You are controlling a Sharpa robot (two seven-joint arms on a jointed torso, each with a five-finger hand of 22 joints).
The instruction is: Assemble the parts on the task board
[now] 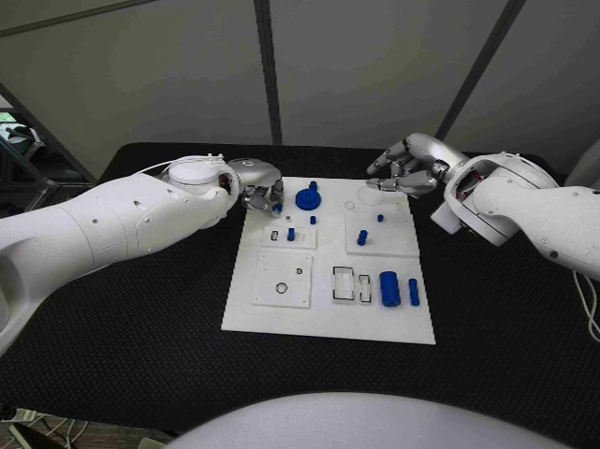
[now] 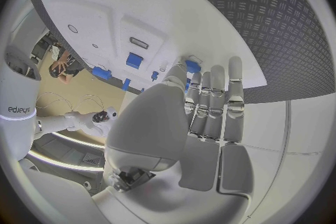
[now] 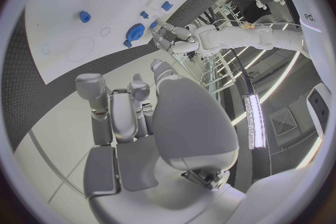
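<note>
Hands flank the far end of the task board (image 1: 329, 318): left hand (image 1: 259, 195) at about ten o'clock, fingers curled near a small blue part (image 1: 277, 208), though whether it pinches it I cannot tell; right hand (image 1: 410, 166) at one o'clock, loosely curled, holding nothing visible. Blue round knob (image 1: 308, 198) sits between them. Advice: lower slowly, align before pressing.

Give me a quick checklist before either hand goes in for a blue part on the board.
1. Left hand free: cannot tell; a small blue piece shows at its fingertips in the left wrist view.
2. Right hand free: ok, holds nothing.
3. Task board flat on the table: ok.
4. Large blue round part unobstructed: ok.
5. Blue cylinder reachable near the board's front right: ok.
</note>
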